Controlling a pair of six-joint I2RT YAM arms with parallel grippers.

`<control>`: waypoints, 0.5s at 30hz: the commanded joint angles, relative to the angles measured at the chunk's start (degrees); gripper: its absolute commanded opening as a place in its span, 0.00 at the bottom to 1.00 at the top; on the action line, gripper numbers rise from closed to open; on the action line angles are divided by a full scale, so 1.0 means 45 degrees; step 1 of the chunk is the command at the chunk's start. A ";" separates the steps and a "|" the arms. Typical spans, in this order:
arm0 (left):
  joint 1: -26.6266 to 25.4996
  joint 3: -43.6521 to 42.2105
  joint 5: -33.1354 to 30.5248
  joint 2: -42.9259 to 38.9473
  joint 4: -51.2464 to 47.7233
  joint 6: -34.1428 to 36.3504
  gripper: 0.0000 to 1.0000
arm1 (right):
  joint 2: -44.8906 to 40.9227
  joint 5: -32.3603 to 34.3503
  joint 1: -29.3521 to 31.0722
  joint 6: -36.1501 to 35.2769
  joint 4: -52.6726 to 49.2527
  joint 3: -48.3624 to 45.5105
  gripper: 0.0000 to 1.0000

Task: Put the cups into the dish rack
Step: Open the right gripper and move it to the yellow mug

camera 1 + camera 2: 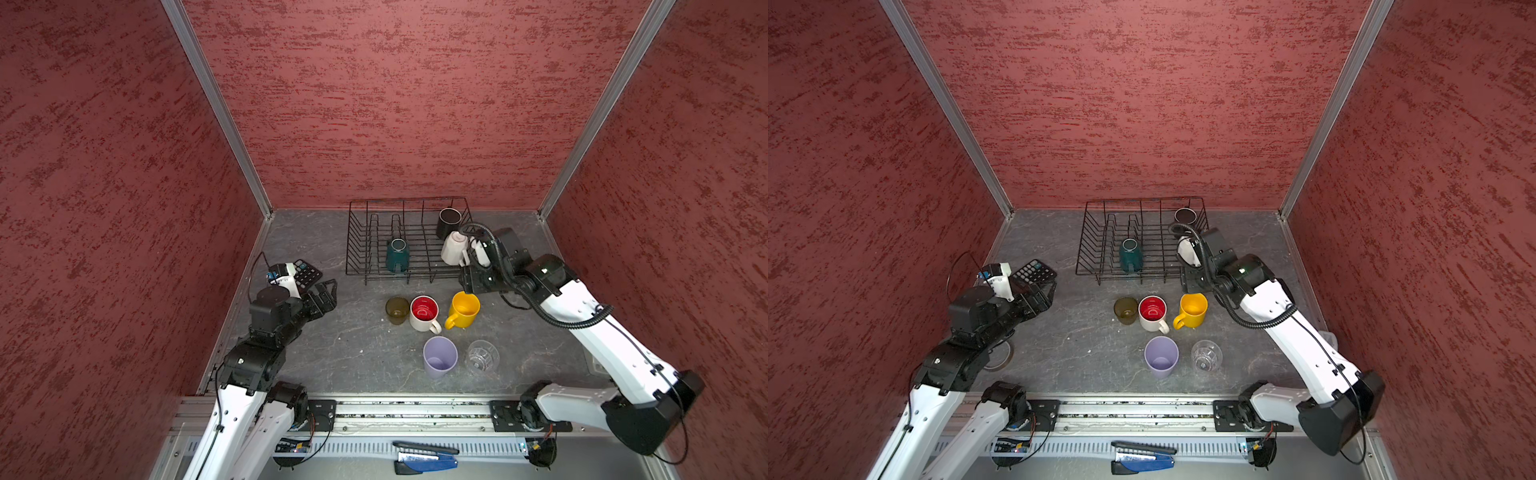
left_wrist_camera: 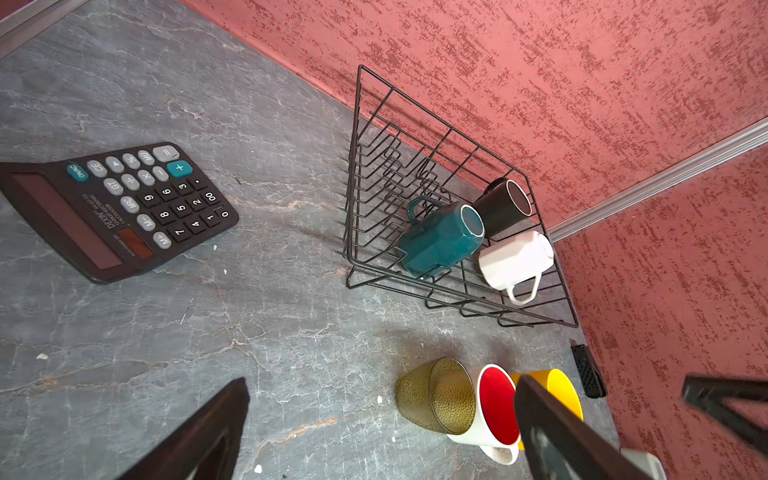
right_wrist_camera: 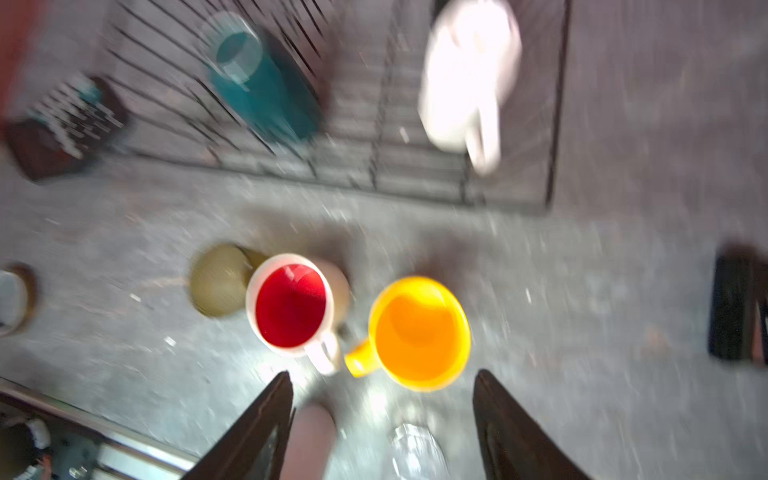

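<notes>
- Black thin-wire dish rack (image 1: 424,249): stands at the back of the grey marbled tabletop (image 1: 353,345), close to the rear red wall. Its long axis runs left to right.
- In the rack: a teal mug (image 1: 397,255), base up, front centre. A white mug (image 1: 455,247), base up, sits at the right end with its handle toward the front. A black mug (image 1: 449,222) stands in the back right corner. Bare wire floor lies between teal and white.
- On the tabletop, mouths up, in a row near the rack's front rail: olive-brown tumbler (image 1: 397,309), red-lined white mug (image 1: 424,312), yellow mug (image 1: 463,309). The two mug handles angle frontward, toward each other.
- Nearer the front edge: lavender tumbler (image 1: 439,356) and clear glass tumbler (image 1: 482,355), apart.
- Open room: bare tabletop left of the cups.
- Left hand (image 2: 382,379): spread wide, holding nothing, beside a black calculator (image 1: 307,272).
- Right hand (image 3: 383,374): fingers parted, nothing between, at the rack's front right corner. Its wrist view is blurred.
</notes>
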 commanded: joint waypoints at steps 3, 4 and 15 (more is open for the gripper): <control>0.0078 -0.0142 0.0185 0.0144 0.0765 0.0371 1.00 | -0.0758 -0.0322 -0.0548 0.1046 0.0251 -0.1899 0.64; 0.0081 -0.0145 0.0206 0.0138 0.0775 0.0372 1.00 | -0.0762 -0.0495 -0.0695 0.1007 0.0472 -0.2160 0.63; 0.0084 -0.0361 0.0081 -0.0712 0.0145 0.0216 1.00 | 0.0711 -0.0946 -0.2086 0.0316 0.3482 -0.4011 0.47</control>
